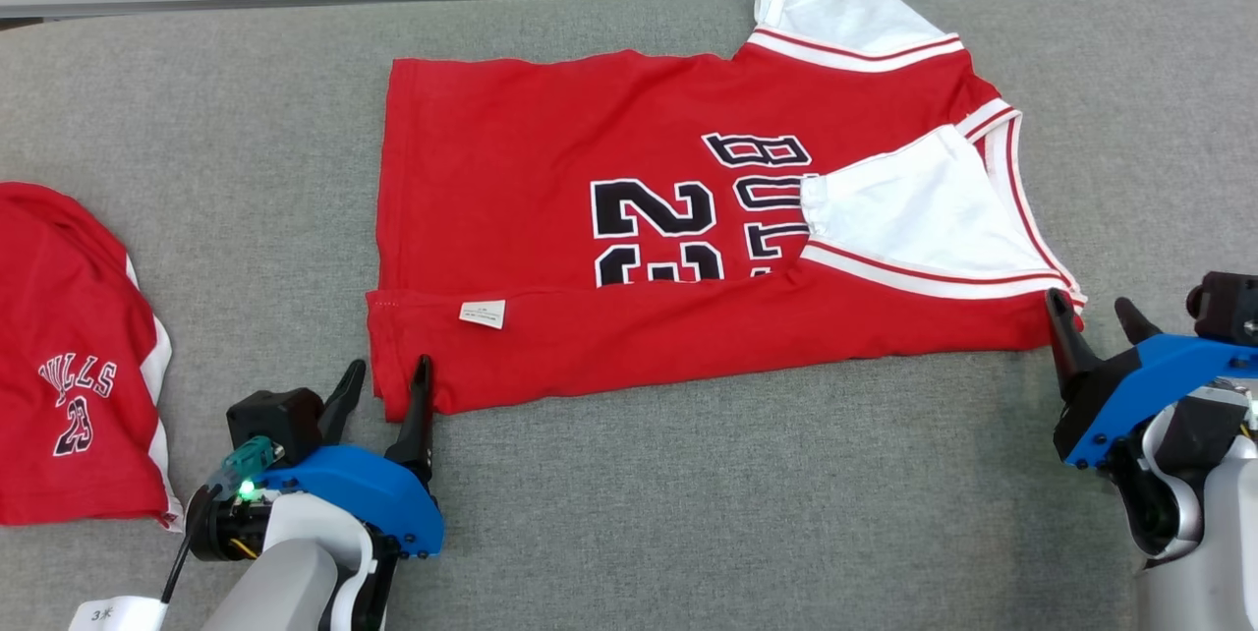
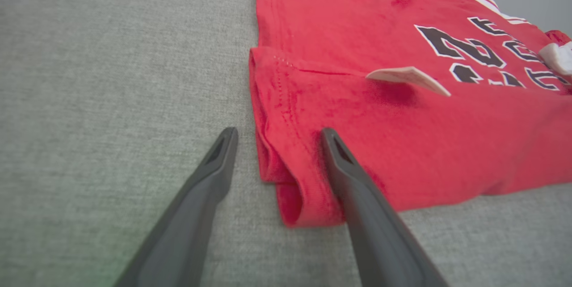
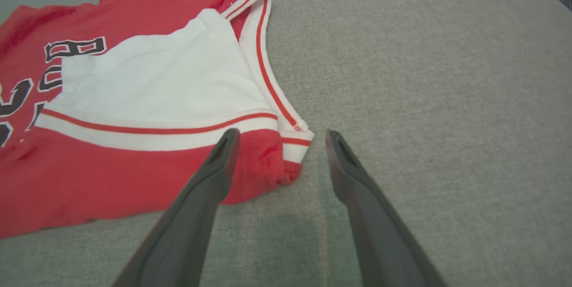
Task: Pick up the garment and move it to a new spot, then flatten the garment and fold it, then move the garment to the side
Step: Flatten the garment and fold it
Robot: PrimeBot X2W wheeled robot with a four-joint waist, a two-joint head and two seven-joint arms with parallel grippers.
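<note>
**Ana:** What does the head view give?

**Ben:** A red jersey (image 1: 511, 149) of soft knit, with white sleeves and black numerals, lies flat at the centre of the grey woven tabletop (image 1: 688, 513). Its hem is toward 9 o'clock and its collar toward 3. The long edge at 6 o'clock is folded up over the lower part of the numerals, and a small white care label (image 1: 483, 314) shows on the fold. One white sleeve is turned in over the chest.

**Ana:** And the pincers?

**Ben:** The left gripper (image 1: 388, 366) is at 7 o'clock by the hem corner. The right gripper (image 1: 1089, 300) is at 4 o'clock by the shoulder corner. Both are released, fingers spread, grasping nothing. A second red garment with white side trim (image 1: 69, 366) lies at 8 o'clock, well apart from the jersey.

**Ana:** Left wrist view?

**Ben:** Its two long dark fingers (image 2: 208, 184) stand wide apart, with the folded hem corner between them. The 5 o'clock finger overlaps the red cloth and the 7 o'clock one overlaps bare grey. I cannot tell whether either touches.

**Ana:** Right wrist view?

**Ben:** Its fingers (image 3: 357, 188) are also spread. The striped shoulder corner sits between them, the 7 o'clock finger overlaps red cloth, and the 5 o'clock finger is over the tabletop.
</note>
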